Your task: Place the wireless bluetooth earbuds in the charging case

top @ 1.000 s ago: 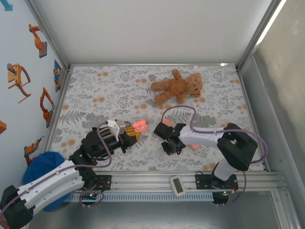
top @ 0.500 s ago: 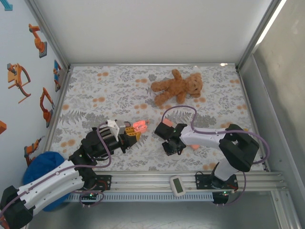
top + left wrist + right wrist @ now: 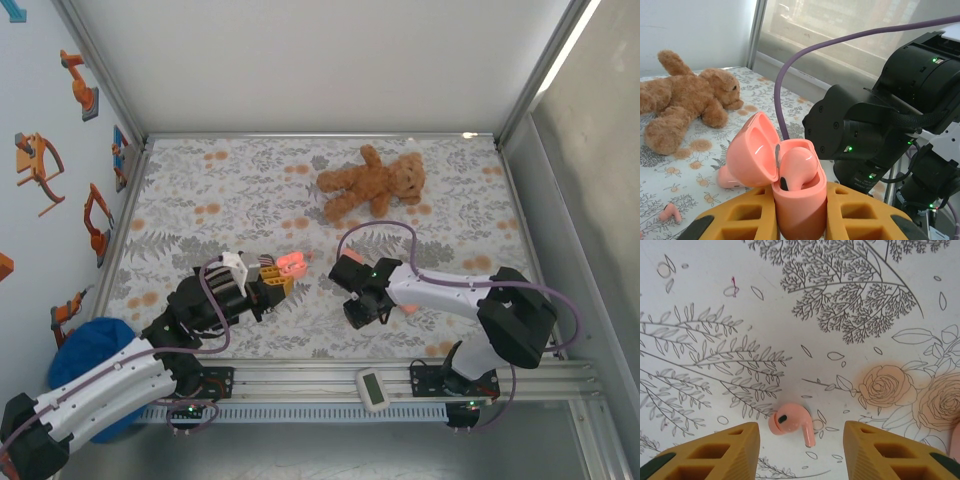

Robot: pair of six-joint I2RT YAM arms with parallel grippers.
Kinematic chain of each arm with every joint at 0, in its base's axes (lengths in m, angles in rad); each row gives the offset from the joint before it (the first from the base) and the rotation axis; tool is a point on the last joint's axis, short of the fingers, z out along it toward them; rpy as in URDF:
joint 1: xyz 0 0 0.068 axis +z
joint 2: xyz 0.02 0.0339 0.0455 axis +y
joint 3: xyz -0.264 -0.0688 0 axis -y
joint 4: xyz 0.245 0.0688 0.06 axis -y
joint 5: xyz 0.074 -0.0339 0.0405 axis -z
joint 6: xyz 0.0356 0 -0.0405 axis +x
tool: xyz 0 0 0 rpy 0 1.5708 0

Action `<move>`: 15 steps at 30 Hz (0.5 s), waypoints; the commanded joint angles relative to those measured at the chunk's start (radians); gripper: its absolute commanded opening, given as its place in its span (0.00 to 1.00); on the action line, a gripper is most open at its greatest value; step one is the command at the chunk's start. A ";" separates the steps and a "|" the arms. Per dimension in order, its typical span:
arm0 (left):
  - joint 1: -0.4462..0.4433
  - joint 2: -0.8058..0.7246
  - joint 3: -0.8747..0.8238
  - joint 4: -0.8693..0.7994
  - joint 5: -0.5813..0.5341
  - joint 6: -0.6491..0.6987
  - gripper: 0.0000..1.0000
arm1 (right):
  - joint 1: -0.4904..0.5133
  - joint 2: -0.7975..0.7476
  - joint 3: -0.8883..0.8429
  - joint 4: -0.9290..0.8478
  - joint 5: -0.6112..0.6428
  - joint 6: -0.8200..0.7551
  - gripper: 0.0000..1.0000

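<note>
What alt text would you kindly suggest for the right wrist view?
A small salmon-pink earbud lies on the floral-print tablecloth, in the gap between the right pincer's two yellow fingers, which stand apart and do not touch it.

Pink earbud (image 3: 790, 423) on floral cloth (image 3: 790, 315), gripper (image 3: 800, 427) parted (no contact)

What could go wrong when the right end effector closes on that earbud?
The earbud lies flat on the cloth between the right end effector's open fingers; a pinch might flick it away. The left end effector holds the charging case, lid open; the lid may obstruct insertion.
</note>
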 commanded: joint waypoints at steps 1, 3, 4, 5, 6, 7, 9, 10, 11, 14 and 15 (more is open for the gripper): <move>-0.006 -0.018 0.006 -0.002 -0.008 0.010 0.11 | 0.002 0.007 0.031 -0.040 -0.015 -0.077 0.46; -0.005 -0.023 0.004 -0.004 -0.011 0.009 0.11 | 0.003 0.028 0.045 -0.046 -0.009 -0.086 0.46; -0.006 -0.024 0.004 -0.006 -0.011 0.009 0.11 | 0.003 0.040 0.052 -0.050 -0.007 -0.088 0.46; -0.005 -0.027 0.003 -0.008 -0.013 0.009 0.11 | 0.004 0.053 0.058 -0.051 -0.009 -0.093 0.46; -0.005 -0.026 0.003 -0.009 -0.013 0.008 0.11 | 0.005 0.067 0.063 -0.053 -0.009 -0.098 0.46; -0.005 -0.030 0.003 -0.010 -0.014 0.007 0.11 | 0.005 0.079 0.068 -0.055 -0.007 -0.099 0.45; -0.005 -0.033 0.004 -0.016 -0.015 0.006 0.11 | 0.006 0.098 0.077 -0.057 -0.006 -0.104 0.45; -0.005 -0.037 0.004 -0.019 -0.016 0.006 0.11 | 0.007 0.107 0.081 -0.058 -0.004 -0.106 0.45; -0.005 -0.040 0.002 -0.021 -0.016 0.006 0.11 | 0.008 0.113 0.083 -0.058 -0.003 -0.107 0.45; -0.005 -0.049 0.001 -0.027 -0.021 0.006 0.11 | 0.008 0.127 0.083 -0.056 -0.005 -0.108 0.44; -0.005 -0.052 0.000 -0.027 -0.023 0.006 0.11 | 0.009 0.132 0.084 -0.055 -0.006 -0.107 0.44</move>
